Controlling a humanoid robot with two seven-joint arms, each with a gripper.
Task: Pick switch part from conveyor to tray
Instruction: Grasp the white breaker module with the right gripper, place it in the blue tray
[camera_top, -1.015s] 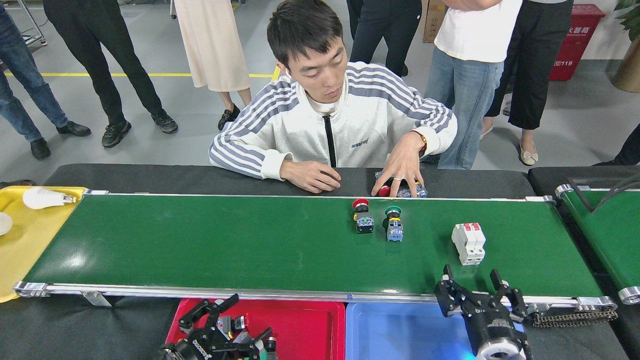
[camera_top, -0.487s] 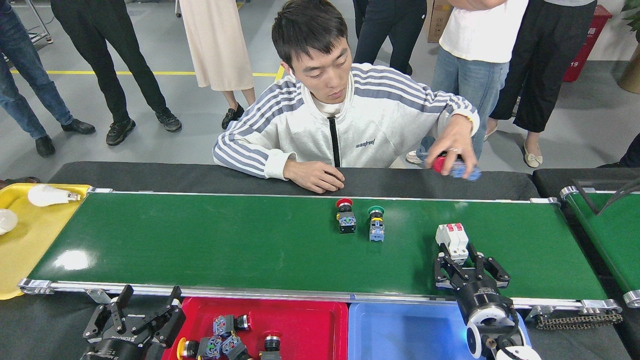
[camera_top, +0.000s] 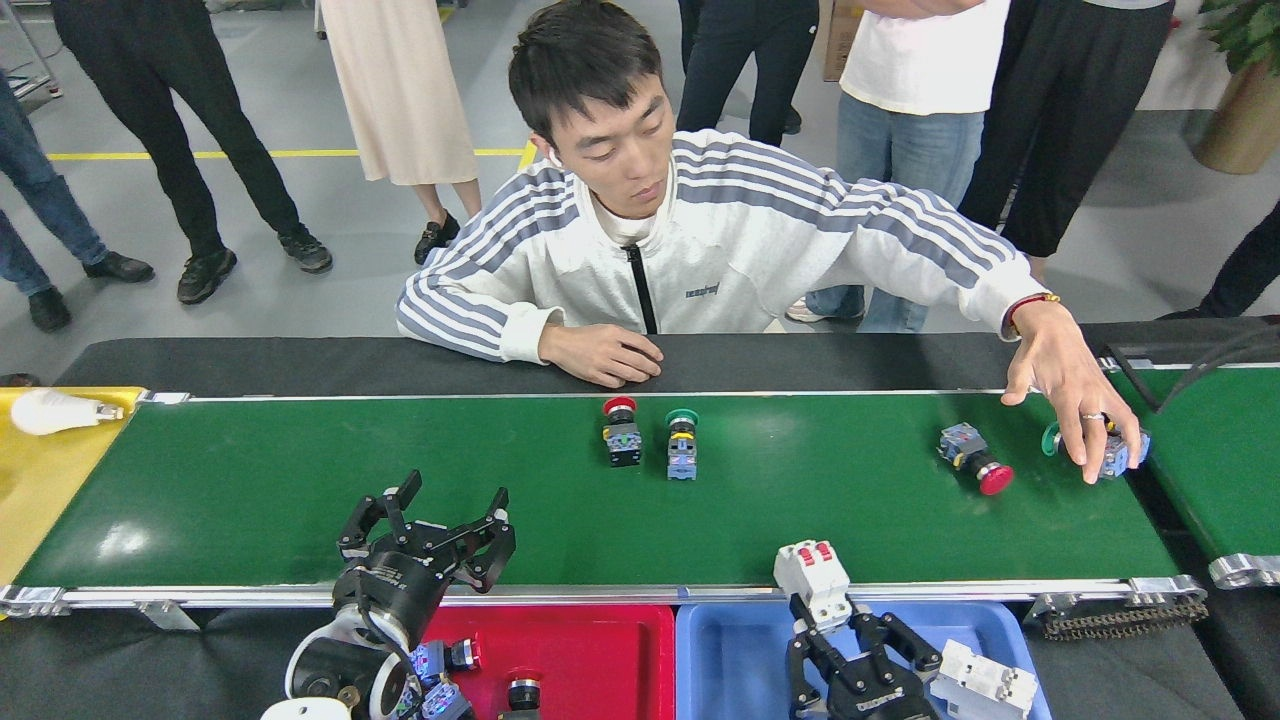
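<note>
The right gripper (camera_top: 835, 640) pinches a white circuit breaker (camera_top: 812, 578), now lifted off the conveyor (camera_top: 300, 500) and carried back over the blue tray (camera_top: 730, 660), where another breaker (camera_top: 985, 680) lies, so release looks next. The left gripper (camera_top: 430, 525), fingers spread and empty, has risen to the conveyor's near rail. Mid-belt sit two pushbutton switches (camera_top: 650, 440); the person's hand (camera_top: 1075, 400) sets more at the conveyor's right end.

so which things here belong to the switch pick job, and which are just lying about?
Job:
glossy green conveyor
white breaker switch with red levers, in right gripper
blue plastic tray
open left gripper

Lying about:
yellow tray
white light bulb
</note>
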